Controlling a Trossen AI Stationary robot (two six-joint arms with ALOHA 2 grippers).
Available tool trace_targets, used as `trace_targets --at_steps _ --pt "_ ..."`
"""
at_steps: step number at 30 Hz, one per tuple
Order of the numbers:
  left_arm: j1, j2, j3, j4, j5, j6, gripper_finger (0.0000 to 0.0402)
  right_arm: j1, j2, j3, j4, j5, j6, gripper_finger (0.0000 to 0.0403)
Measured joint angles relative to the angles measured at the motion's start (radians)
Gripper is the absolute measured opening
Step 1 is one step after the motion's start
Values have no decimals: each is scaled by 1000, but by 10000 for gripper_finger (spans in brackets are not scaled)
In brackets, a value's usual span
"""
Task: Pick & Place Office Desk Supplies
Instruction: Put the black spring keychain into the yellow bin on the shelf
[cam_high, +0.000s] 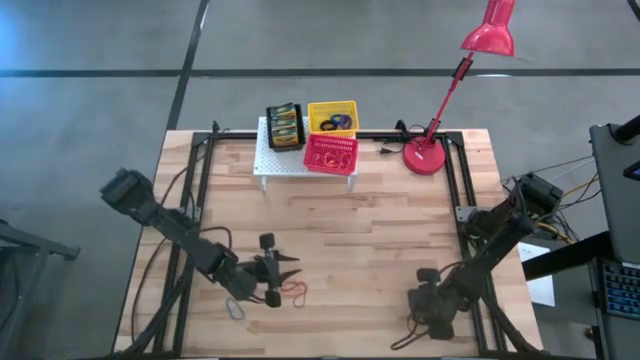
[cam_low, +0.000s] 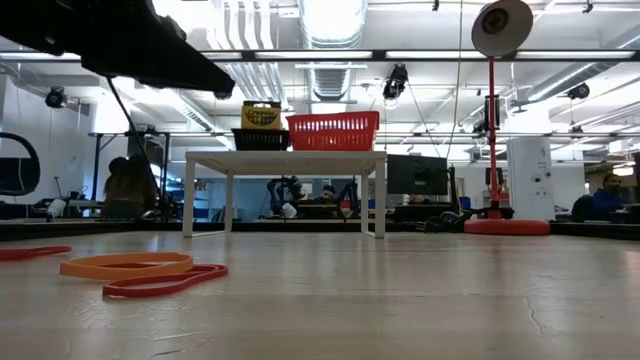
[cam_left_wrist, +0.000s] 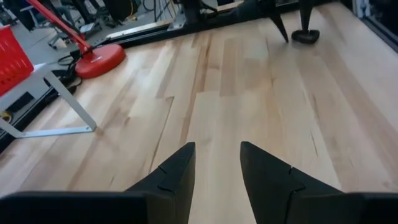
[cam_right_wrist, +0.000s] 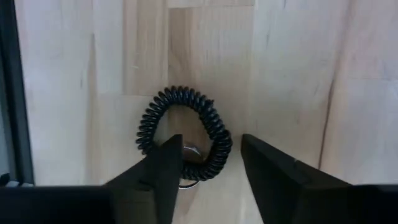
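Note:
A black coiled loop (cam_right_wrist: 183, 134) lies flat on the wood near the table's right front. My right gripper (cam_right_wrist: 208, 149) points down over it, open. One finger stands over the loop's hollow and the other outside it, with one side of the coil (cam_right_wrist: 221, 146) between them. My left gripper (cam_left_wrist: 217, 155) is open and holds nothing. It hangs well above the front left, beside red and orange elastic loops (cam_high: 294, 290) that lie on the table. A black basket (cam_high: 285, 126) holds crayon boxes. It stands on the white rack (cam_high: 272, 165) at the back with a yellow basket (cam_high: 332, 117) and a red basket (cam_high: 331, 153).
A red desk lamp's base (cam_high: 424, 157) stands at the back right of the rack. A pale loop (cam_high: 234, 308) lies near the front left edge. Black frame rails (cam_high: 462, 190) run along the table's sides. Bare wood lies in the middle between the arms.

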Motion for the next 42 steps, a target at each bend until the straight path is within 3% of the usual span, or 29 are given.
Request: trace_targets --at_steps 8,15,22,28,34,42 --pt "25 11 22 2 -9 1 129 -68 -5 -7 21 35 -138 23" --pt "74 -101 21 2 -105 34 129 -330 -114 17 91 240 -499 23" --pt "186 -329 20 -151 -117 47 129 -718 -325 23 422 259 -937 23" --pt "335 -440 6 -216 -116 140 129 -1082 -415 119 555 227 -1076 23" --pt "510 -444 -2 -228 -116 179 129 -1369 -253 329 473 9 -1087 23" --pt "634 -431 -2 -286 -99 160 129 -1510 93 729 145 6 -1165 23"
